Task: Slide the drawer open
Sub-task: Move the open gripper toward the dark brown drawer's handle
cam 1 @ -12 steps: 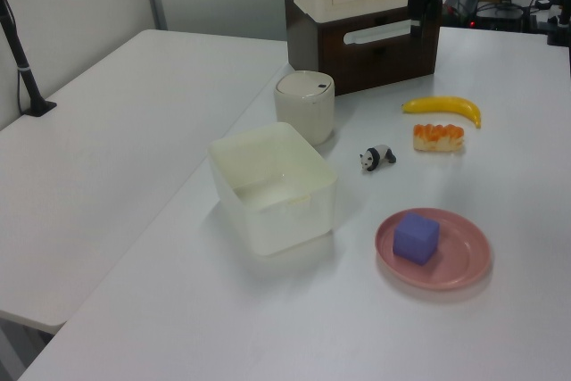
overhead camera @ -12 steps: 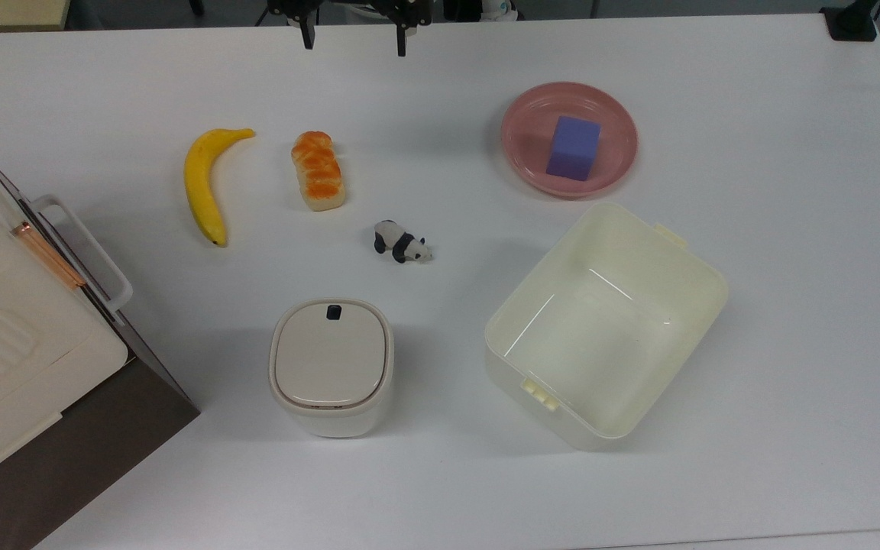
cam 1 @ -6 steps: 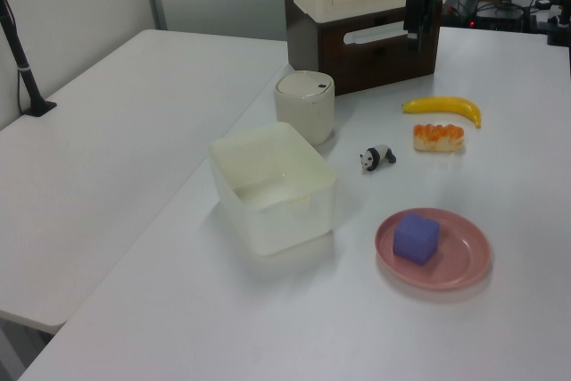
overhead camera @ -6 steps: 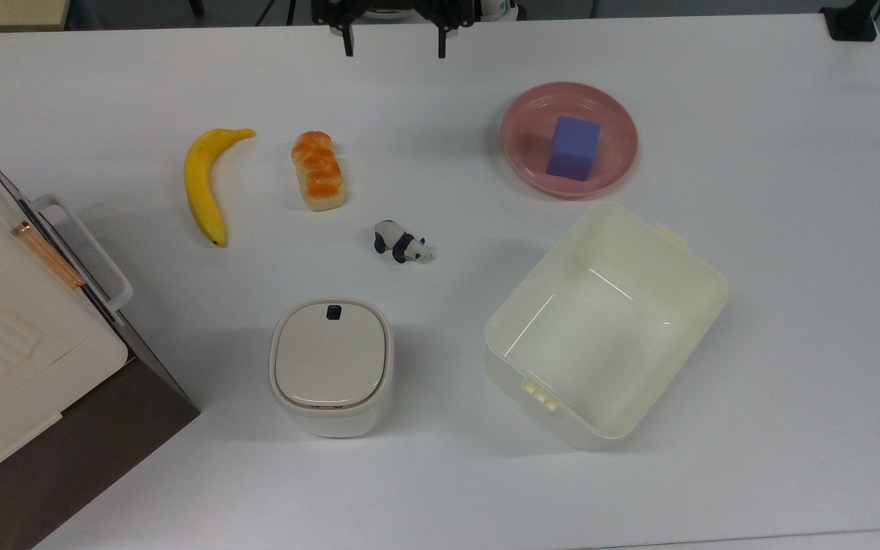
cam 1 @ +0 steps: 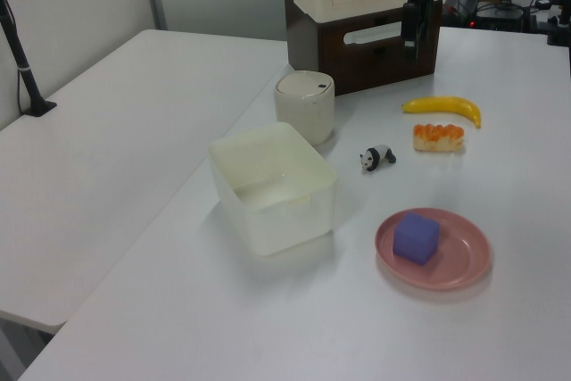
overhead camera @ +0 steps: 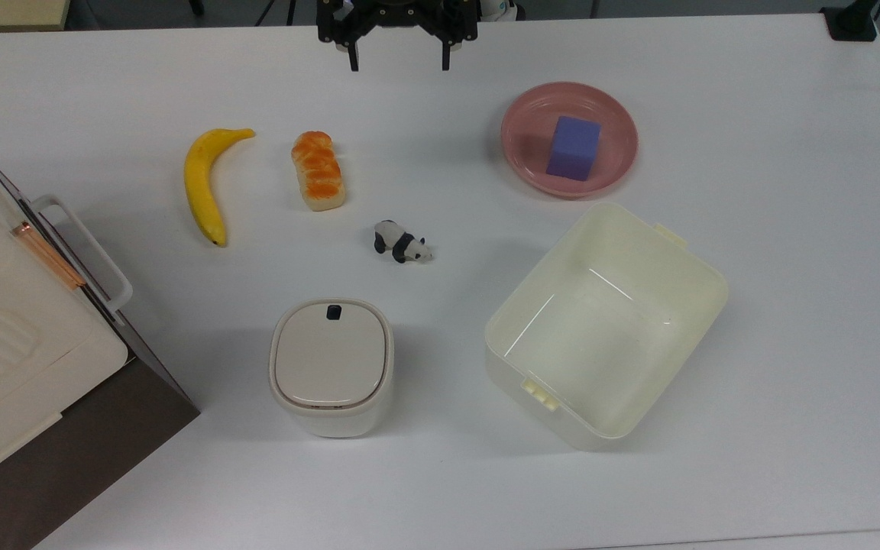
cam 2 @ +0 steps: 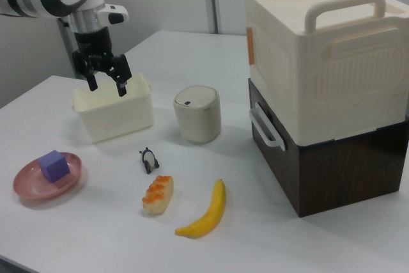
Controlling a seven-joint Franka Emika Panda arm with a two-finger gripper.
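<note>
The gripper [cam 2: 107, 85] hangs wide open and empty, well apart from the drawer [cam 2: 276, 146], apparently shut, under the white box. It should hook the white handle [cam 2: 265, 126] squarely, then pull straight.

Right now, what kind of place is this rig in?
Likely a robotics lab: a white table with staged props, a banana, a toy panda and a brown cabinet, plus a clamped camera mount.

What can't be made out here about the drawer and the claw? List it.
- Drawer inside: hidden in the right view by its shut dark front.
- Cabinet: cut off by the top view's left edge, covered by the white appliance.
- Claw: arm above it cut off by the top view's upper edge.
</note>
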